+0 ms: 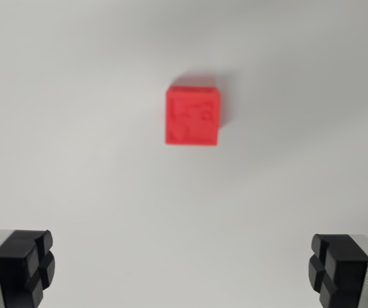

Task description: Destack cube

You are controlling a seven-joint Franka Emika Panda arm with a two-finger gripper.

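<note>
A red cube (193, 116) lies on the white surface, seen from above, a little right of the wrist view's middle. Only its top face and a thin strip of its far side show, so whatever is under it is hidden. My gripper (181, 268) hangs well above it and nearer the bottom of the view. It is open, with one black fingertip (28, 263) at the wrist view's left and the other black fingertip (334, 266) at the right. Nothing is between the fingers.
The white surface (74, 96) fills the whole view, with a soft shadow around the cube.
</note>
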